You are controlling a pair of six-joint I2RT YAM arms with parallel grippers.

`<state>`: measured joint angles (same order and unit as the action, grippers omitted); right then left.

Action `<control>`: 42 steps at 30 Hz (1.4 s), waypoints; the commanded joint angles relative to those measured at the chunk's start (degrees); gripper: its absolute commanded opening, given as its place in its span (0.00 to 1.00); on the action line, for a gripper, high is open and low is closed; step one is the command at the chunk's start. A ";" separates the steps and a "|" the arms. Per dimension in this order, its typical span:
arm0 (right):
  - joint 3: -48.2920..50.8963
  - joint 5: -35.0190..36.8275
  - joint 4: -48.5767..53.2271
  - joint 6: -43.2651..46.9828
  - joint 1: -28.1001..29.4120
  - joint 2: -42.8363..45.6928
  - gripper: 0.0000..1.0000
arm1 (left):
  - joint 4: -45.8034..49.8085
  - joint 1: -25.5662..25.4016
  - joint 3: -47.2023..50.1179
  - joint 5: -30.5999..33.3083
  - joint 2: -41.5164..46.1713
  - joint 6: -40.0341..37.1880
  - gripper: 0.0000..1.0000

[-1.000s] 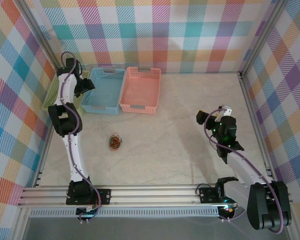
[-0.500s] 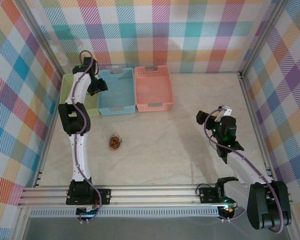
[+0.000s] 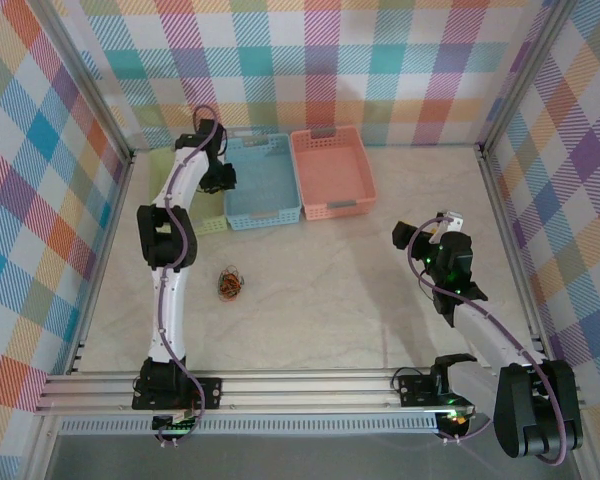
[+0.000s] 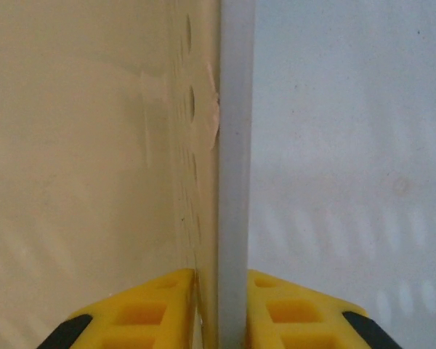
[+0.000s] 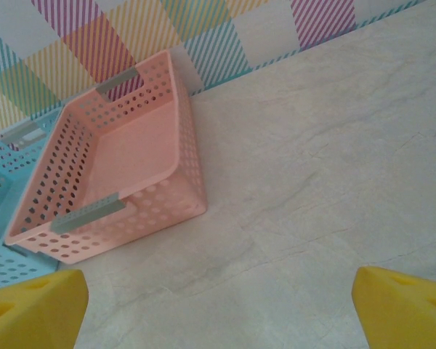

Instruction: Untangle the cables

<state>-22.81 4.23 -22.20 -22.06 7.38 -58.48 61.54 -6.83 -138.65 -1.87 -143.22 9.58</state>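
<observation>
Checked walls box in a pale counter (image 3: 360,290) with three baskets in a row along its far edge: one green basket (image 3: 210,218), one blue basket (image 3: 265,185) and one pink basket (image 3: 330,165). The cables (image 3: 230,284) lie as one small tangled clump in the counter's left half, about midway between near and far edges, well apart from the baskets. Of the two arms, the left tool (image 4: 224,294) is clenched on the blue basket's side wall beside the green basket. The right tool (image 5: 218,309) hangs released, fingers wide, near the right edge.

One green basket (image 3: 210,216), one blue basket (image 3: 265,185), one pink basket (image 3: 330,170), one clump of cables (image 3: 230,284), two arms (image 3: 165,300).
</observation>
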 commanded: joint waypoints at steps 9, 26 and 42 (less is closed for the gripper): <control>-0.13 -0.36 -1.60 -0.83 0.34 -0.67 0.94 | 0.20 -6.10 -2.14 -1.03 -0.48 0.16 0.11; -0.30 -0.55 -1.19 -0.72 0.35 -0.91 0.94 | -2.91 -10.15 -6.82 -0.07 -5.12 7.03 0.07; -0.75 -0.80 -0.74 -0.34 0.31 -1.60 0.94 | -5.91 -10.48 -12.13 1.63 -7.24 5.97 0.39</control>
<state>-22.81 3.99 -22.17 -22.06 7.38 -59.86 57.84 -16.45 -149.49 -0.56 -150.21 15.79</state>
